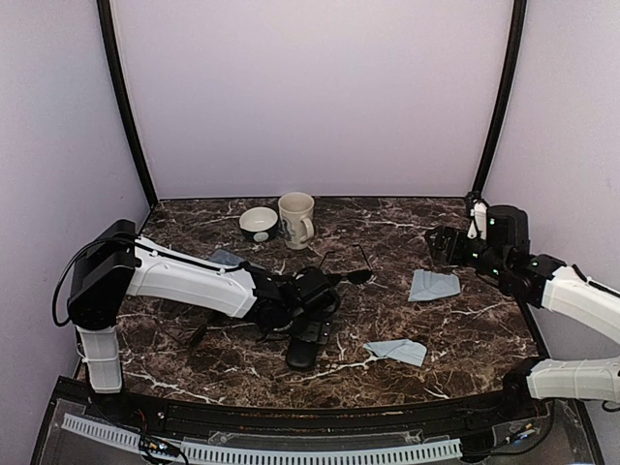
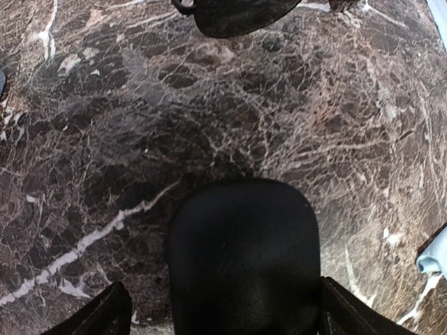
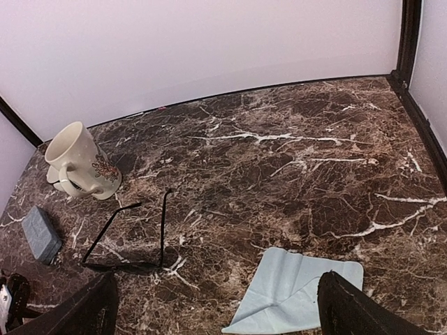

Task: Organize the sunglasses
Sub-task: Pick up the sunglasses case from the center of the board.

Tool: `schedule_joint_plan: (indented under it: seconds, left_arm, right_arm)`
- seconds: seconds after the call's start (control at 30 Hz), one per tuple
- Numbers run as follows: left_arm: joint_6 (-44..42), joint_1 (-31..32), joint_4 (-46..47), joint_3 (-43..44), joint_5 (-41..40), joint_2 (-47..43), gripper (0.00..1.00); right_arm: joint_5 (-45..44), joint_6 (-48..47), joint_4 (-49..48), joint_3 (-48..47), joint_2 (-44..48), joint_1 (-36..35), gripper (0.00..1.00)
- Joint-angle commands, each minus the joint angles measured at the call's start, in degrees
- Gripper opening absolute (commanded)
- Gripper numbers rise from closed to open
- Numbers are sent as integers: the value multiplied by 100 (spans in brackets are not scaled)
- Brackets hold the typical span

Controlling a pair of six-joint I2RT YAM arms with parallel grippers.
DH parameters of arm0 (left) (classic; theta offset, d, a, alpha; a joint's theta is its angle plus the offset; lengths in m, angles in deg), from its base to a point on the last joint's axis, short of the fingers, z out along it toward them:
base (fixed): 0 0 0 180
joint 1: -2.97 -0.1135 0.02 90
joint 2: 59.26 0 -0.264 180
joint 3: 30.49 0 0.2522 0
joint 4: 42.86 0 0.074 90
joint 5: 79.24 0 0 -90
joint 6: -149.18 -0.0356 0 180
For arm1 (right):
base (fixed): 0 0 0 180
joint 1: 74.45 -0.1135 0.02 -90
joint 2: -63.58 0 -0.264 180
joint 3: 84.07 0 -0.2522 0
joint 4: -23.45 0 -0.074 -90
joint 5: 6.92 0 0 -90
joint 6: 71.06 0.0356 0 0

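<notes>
A black thin-framed pair of sunglasses point(image 1: 351, 274) lies open on the marble near the centre, its arms pointing toward the back wall; in the right wrist view the sunglasses point(image 3: 128, 264) sit left of a cloth. One dark lens point(image 2: 237, 15) shows at the top of the left wrist view. My left gripper point(image 1: 315, 294) hovers low over the black oblong case point(image 1: 304, 346), open, its fingers point(image 2: 98, 315) straddling the case point(image 2: 241, 251), with a gap on the left side. My right gripper point(image 1: 444, 244) is open at the right, raised, with nothing between its fingers point(image 3: 356, 310).
A cream mug point(image 1: 296, 219) and a small bowl point(image 1: 259, 223) stand at the back centre. A grey-blue case point(image 3: 40, 234) lies left of the sunglasses. One pale blue cloth point(image 1: 433, 285) lies under the right gripper, another point(image 1: 397, 351) near the front.
</notes>
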Motion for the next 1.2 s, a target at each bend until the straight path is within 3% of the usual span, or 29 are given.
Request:
schedule_joint_plan:
  seconds: [0.0, 0.27, 0.43, 0.6, 0.93, 1.17]
  left_arm:
    - [-113, 44, -442, 66, 218, -196, 92]
    - [-651, 75, -720, -65, 743, -283, 93]
    - [-841, 108, -765, -118, 966, -293, 83]
    - [-923, 137, -830, -96, 950, -343, 81]
    - [-1180, 139, -1008, -73, 895, -547, 89]
    - [-1290, 137, -970, -69, 861, -623, 87]
  right_arm:
    - [75, 148, -300, 125, 151, -49, 100]
    - [78, 263, -323, 238, 230, -56, 100]
    - [69, 308, -331, 313, 281, -69, 100]
    - [111, 323, -355, 319, 224, -68, 100]
    - [234, 314, -424, 255, -47, -113, 100]
    - [243, 321, -452, 270, -158, -135, 100]
